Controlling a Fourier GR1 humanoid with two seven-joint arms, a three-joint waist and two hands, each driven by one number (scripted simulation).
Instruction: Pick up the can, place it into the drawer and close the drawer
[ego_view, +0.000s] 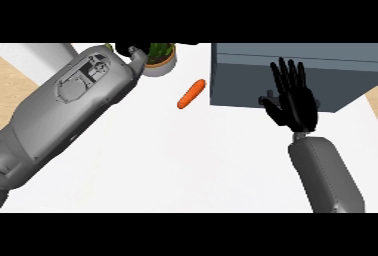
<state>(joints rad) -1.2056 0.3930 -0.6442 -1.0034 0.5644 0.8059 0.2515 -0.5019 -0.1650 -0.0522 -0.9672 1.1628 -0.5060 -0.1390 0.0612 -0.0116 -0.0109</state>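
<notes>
1. Nearest, at the bottom right: the grey right forearm (325, 175), pointing up the picture.
2. Just past it: the right hand (297, 102), black, spread wide and flat, holding nothing. Lies against the front of the blue-grey drawer (244, 75), close to its lower edge.
3. In the middle of the white counter (184, 160): a little orange carrot (192, 93), lying on a slant, just left of the drawer and not touching it.
4. On the left: the big grey left forearm (74, 100), running from the bottom corner up to the far edge.
5. At its tip, far away: the left hand (135, 51), right beside a white plant pot (164, 64). Mostly hidden, so cannot tell if open or closed.
6. No can to be seen anywhere. Maybe tucked under the left hand or arm at the far edge, but too hidden to say. Same for which way up.
7. If so, then left hand nearer the can, and the drawer off to the right of it, past the carrot. Best guess for the coming move: across to the right, toward the drawer.
</notes>
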